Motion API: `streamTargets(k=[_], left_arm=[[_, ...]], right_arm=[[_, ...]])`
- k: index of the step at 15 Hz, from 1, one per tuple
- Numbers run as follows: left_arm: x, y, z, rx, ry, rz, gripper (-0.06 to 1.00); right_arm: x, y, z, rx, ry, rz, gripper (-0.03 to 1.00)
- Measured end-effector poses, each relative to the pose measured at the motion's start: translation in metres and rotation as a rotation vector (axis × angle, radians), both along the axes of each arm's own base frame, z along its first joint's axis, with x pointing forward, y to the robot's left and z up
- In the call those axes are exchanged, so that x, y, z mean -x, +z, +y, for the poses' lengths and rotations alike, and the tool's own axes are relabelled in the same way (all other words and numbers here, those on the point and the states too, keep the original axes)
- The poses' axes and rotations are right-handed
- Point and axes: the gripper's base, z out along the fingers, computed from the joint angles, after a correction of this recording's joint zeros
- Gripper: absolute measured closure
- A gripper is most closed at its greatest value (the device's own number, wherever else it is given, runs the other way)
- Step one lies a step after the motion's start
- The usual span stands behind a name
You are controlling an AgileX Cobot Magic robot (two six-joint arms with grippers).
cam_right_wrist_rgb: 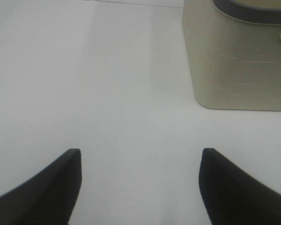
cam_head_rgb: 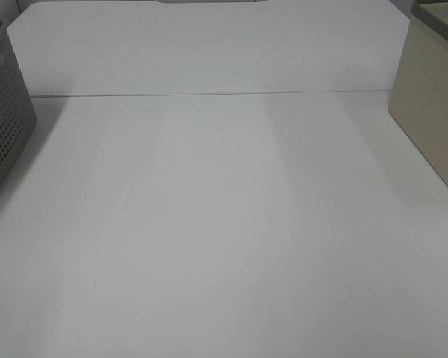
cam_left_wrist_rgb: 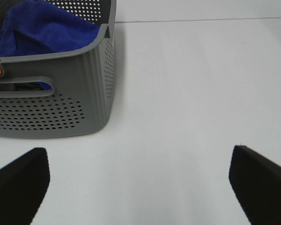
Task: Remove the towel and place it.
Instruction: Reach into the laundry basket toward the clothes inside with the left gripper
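A: Location of the towel [cam_left_wrist_rgb: 42, 28]?
B: Inside the grey perforated basket [cam_left_wrist_rgb: 70, 108], bunched in loose folds up to the rim. Shows again as a blue sliver through the handle slot [cam_left_wrist_rgb: 18, 86]. No hem or tag discernible.

A: Position of that basket?
B: At the left edge of the surface [cam_head_rgb: 224, 224] in the high view, hence on the left arm's side.

A: State of the left hand [cam_left_wrist_rgb: 140, 187]?
B: Spread fully, empty, hovering above the surface near the basket's perforated wall and apart from it. Probably set that wide to take in a thick fold of plush cloth. Not yet over the basket's mouth.

A: And the right hand [cam_right_wrist_rgb: 140, 187]?
B: Partly open, holding nothing, above the surface near the beige container [cam_right_wrist_rgb: 239, 61] at the right edge. Touches neither, as far as visible. Out of the high view, like the left.

A: Reason for the open middle?
B: Likely meant as the landing place for the towel, between basket and container; a judgement from the task wording only.

A: Stage of the task?
B: At the very start: nothing grasped, nothing lifted. Calls next for a rise over the rim and a descent into the folds. Risk: snagging on the rim, or dragging the basket along with the cloth.
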Motion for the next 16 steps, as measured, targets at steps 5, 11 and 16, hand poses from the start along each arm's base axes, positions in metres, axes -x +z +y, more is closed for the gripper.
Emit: streamTargets(k=[5,11,16], left_arm=[[0.0000,0.0000,0.0000,0.000,0.000,0.000,-0.04],[0.0000,0.0000,0.0000,0.000,0.000,0.000,-0.04],[0.0000,0.0000,0.0000,0.000,0.000,0.000,-0.04]], right_arm=[[0.0000,0.0000,0.0000,0.000,0.000,0.000,0.27],[0.0000,0.0000,0.0000,0.000,0.000,0.000,0.27],[0.0000,0.0000,0.0000,0.000,0.000,0.000,0.27]])
